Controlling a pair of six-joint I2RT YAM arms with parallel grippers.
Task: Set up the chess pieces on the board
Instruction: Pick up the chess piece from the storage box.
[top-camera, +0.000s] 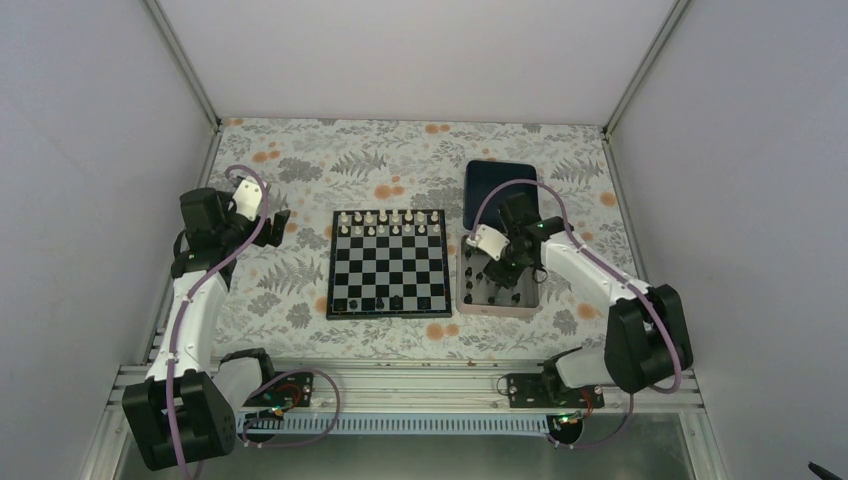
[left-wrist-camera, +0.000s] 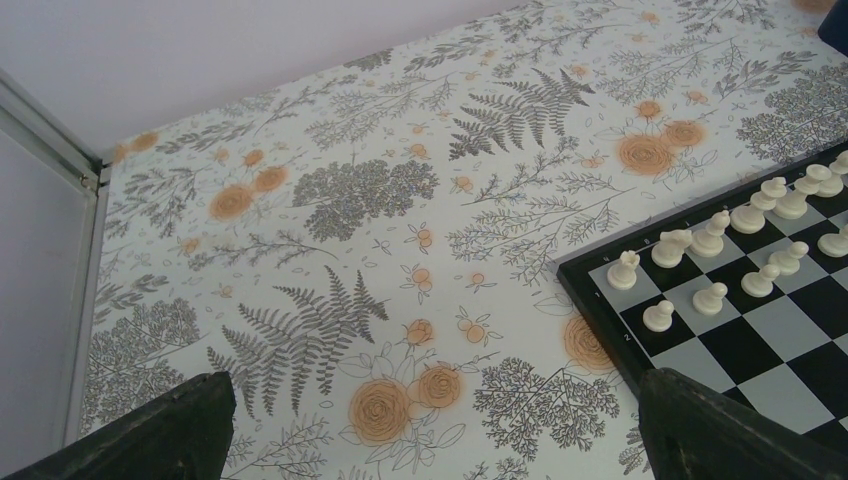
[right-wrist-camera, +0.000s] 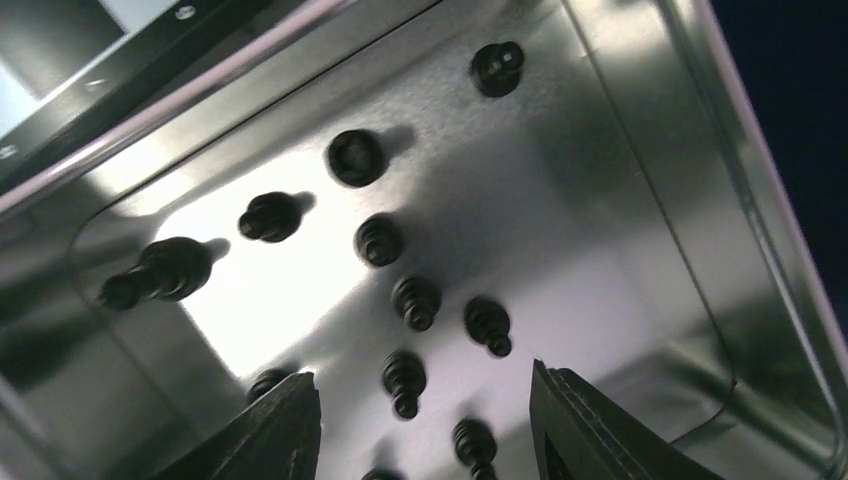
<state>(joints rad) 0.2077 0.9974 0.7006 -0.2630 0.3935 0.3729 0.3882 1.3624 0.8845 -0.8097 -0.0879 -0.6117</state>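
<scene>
Now your right gripper (right-wrist-camera: 420, 380) gapes over tiny black chess pieces (right-wrist-camera: 415, 300) standing upright in the silver rectangular tray (right-wrist-camera: 640, 200); left gripper (left-wrist-camera: 432, 385) gapes too.

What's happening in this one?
The right gripper, jaws open, hangs over black chess pieces in the silver tray beside the board. The white pieces fill the board's far rows; only a few black ones stand on its near row. The left gripper, also open, hovers over the table left of the board.
</scene>
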